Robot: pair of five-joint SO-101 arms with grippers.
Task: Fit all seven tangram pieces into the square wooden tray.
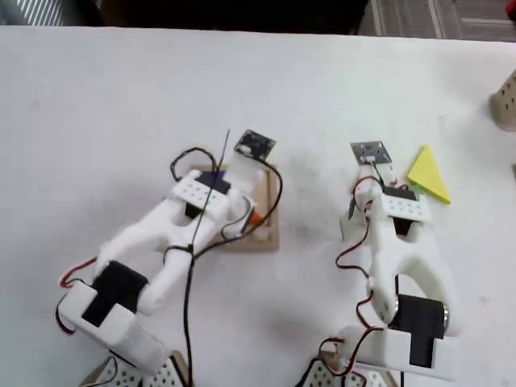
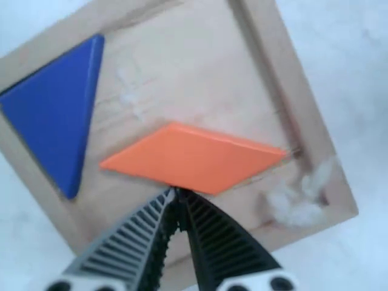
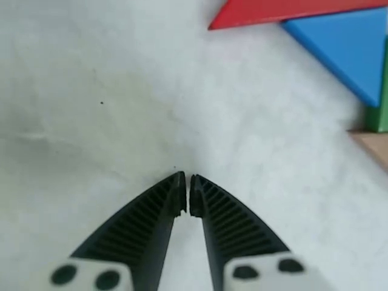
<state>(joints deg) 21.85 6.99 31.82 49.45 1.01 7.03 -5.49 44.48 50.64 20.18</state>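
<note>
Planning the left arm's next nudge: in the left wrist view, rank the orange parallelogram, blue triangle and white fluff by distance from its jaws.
1. Orange parallelogram: right at the left gripper's tips.
2. Blue triangle and white fluff: at opposite tray corners, too close to call.

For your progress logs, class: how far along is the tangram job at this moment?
Done: a blue triangle and an orange parallelogram lie inside the tray. In hand: nothing; the left gripper is shut at the parallelogram's edge, the right gripper shut over bare table. Left: the yellow triangle, a red piece, a second blue triangle and a green piece are outside the tray.
</note>
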